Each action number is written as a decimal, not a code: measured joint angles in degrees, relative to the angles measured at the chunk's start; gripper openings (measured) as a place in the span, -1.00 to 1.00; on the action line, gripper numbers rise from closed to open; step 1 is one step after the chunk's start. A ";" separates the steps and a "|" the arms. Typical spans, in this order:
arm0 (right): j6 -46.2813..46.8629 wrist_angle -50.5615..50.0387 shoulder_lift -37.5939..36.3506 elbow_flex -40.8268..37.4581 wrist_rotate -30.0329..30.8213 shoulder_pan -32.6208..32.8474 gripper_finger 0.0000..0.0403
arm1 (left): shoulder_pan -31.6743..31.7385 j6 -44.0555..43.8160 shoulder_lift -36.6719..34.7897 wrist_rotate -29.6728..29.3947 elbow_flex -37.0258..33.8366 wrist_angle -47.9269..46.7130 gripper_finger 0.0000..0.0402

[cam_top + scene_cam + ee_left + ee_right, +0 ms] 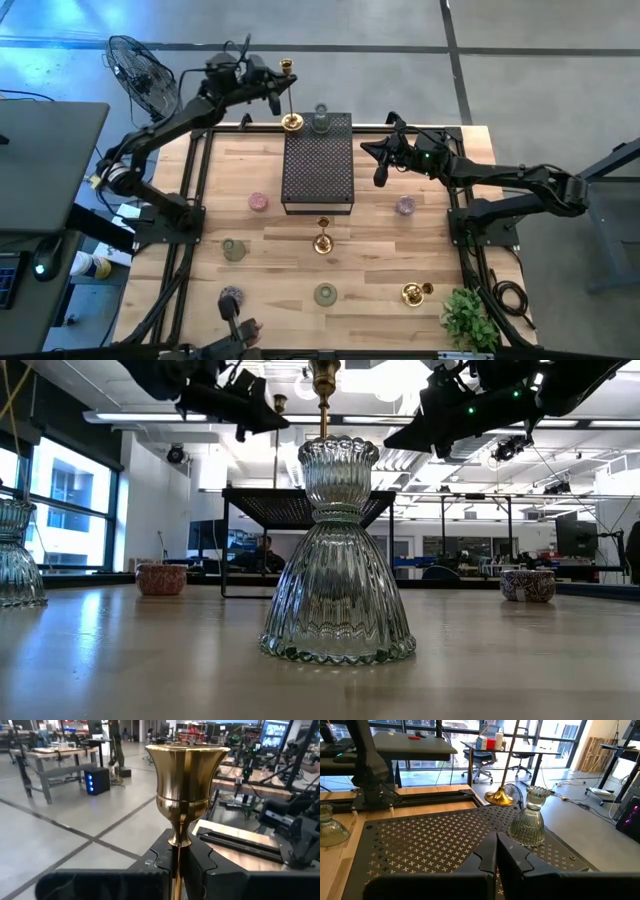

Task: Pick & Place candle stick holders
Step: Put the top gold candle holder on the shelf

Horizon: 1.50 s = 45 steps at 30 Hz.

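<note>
**Gold candlestick held over the box's far edge**

Wooden planks make up the table (300, 270), seen from above with a dark dotted box (318, 165) lying just past its centre. Nearest the front edge, at about six o'clock from the box, sit a green glass holder (325, 294) and, toward five o'clock, a gold candlestick lying on its side (416, 292) beside a leafy plant (470, 318) in the corner. A grey-purple holder (231, 296) rests at seven o'clock. Closer to the box, an upright gold candlestick (323, 235) stands just off its near edge, with another green holder (233, 249) at eight o'clock. A pink cup (258, 202) lies at nine o'clock and a purple cup (405, 206) at three o'clock. On the far end of the box stands a clear ribbed glass holder (320, 119).

The right gripper (380, 168) hovers at two o'clock from the box, its fingers pressed together on nothing. The left gripper (274, 101) hangs at eleven o'clock, beyond the table's far edge, pinching the slim stem of a tilted gold candlestick (289, 95) whose round base sits at the box's far corner, just beside the clear holder.
</note>
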 joint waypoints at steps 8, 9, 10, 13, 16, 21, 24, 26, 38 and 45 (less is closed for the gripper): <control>-0.13 -0.05 0.00 0.02 -0.02 0.00 -1.00 | -0.71 1.78 0.98 -0.21 -0.02 0.45 -0.92; -0.13 -0.09 0.00 0.02 -0.04 0.00 -0.99 | -0.70 1.84 0.97 -0.33 -0.02 0.60 -0.92; -0.15 -0.07 0.00 0.02 -0.02 0.00 -0.99 | -0.67 1.82 0.97 -0.35 -0.02 0.61 -0.92; -0.15 -0.09 0.00 0.02 -0.02 0.00 -0.99 | -0.67 2.15 1.46 -0.34 -0.02 1.24 -0.92; -0.15 -0.11 0.00 0.02 -0.04 0.00 -0.99 | -0.67 2.17 3.14 -0.36 -0.02 1.89 -0.92; -0.15 -0.23 0.00 0.02 -0.29 0.11 -1.00 | -0.67 1.44 3.98 -0.62 -0.07 3.44 -0.92; -0.15 -0.28 0.00 0.02 -1.04 0.11 -0.99 | -0.67 1.47 3.95 -0.78 -0.03 3.22 -0.92; -0.15 -0.29 0.01 0.02 -1.19 0.11 -0.99 | -0.67 1.45 3.97 -0.80 -0.04 3.05 -0.92; -0.48 -0.31 0.02 0.02 -1.16 0.11 -0.99 | -0.67 2.65 3.97 -2.31 -0.07 1.87 -0.92; -0.52 -0.32 0.00 0.02 -1.14 0.11 -1.00 | -0.67 1.57 3.97 -2.53 -0.04 0.95 -0.92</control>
